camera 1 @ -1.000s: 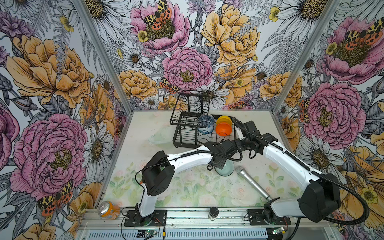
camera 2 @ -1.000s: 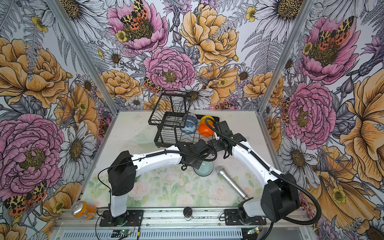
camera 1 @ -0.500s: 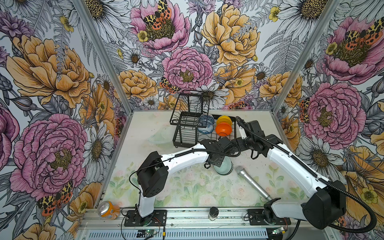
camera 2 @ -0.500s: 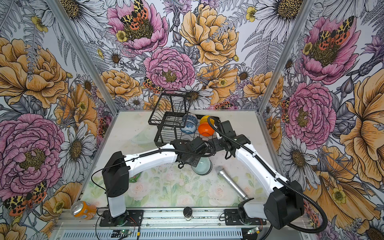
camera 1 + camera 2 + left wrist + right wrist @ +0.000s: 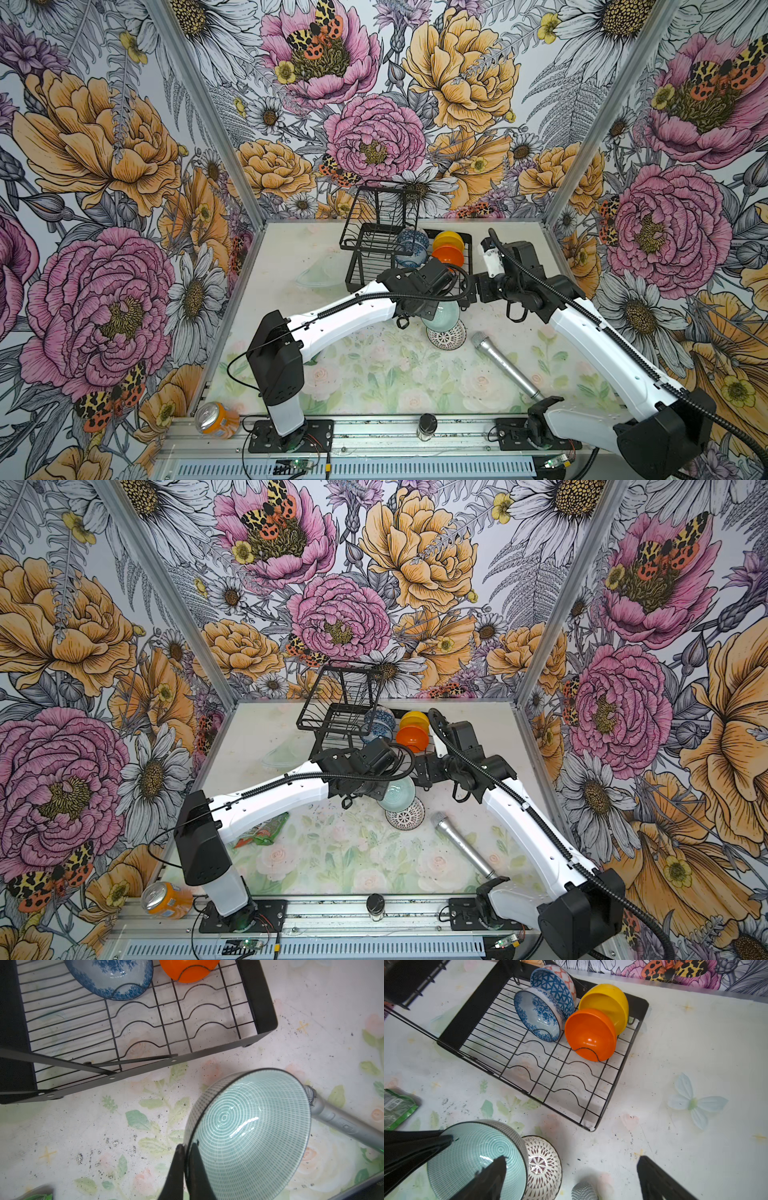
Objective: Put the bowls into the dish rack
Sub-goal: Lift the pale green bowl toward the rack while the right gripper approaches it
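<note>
Mint-green with fine concentric dashes and a dark rim, the bowl (image 5: 247,1132) hung tilted above the worktop (image 5: 62,1136), just near of the dish rack (image 5: 257,1001), its rim pinched between the closed left fingers (image 5: 176,1169). A second earlier it had covered the lattice-patterned bowl (image 5: 544,1165), which now showed beneath it. The right fingers (image 5: 658,1182) stood wide and empty, close on its right.
</note>
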### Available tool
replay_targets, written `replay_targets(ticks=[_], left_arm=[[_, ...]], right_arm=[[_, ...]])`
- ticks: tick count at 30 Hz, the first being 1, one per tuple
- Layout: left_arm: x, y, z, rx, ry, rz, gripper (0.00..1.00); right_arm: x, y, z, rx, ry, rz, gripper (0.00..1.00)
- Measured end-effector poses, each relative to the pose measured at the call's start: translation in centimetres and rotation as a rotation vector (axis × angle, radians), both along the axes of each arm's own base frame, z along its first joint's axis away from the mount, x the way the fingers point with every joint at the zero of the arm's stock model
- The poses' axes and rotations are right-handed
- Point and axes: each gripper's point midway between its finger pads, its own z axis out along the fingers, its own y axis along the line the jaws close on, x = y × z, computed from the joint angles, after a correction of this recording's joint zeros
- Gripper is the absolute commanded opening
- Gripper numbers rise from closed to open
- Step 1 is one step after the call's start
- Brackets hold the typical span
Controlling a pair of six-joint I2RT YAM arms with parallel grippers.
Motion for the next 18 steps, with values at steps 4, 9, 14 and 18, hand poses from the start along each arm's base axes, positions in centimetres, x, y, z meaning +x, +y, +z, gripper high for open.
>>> replay_targets(ticks=[4, 9, 14, 18], left_arm=[[0.5, 1.4, 1.2, -0.068, -0.031, 0.055, 0.0], [1.4, 2.6, 3.3, -0.181, -0.092, 0.123, 0.0], [1.7, 3.0, 5.1, -0.281, -0.142, 0.156, 0.0], [1.9, 2.8, 5.9, -0.333, -0.172, 0.159, 0.0]], right_arm=[[-1.1, 1.6, 0.9, 0.063, 0.002, 0.028, 0.99], [-1.7, 3.3, 2.0, 0.122, 0.009, 0.036, 0.99], [-1.7, 4.5, 2.7, 0.17, 0.02, 0.012, 0.95], [-1.2, 5.4, 2.0, 0.19, 0.047, -0.017, 0.86]])
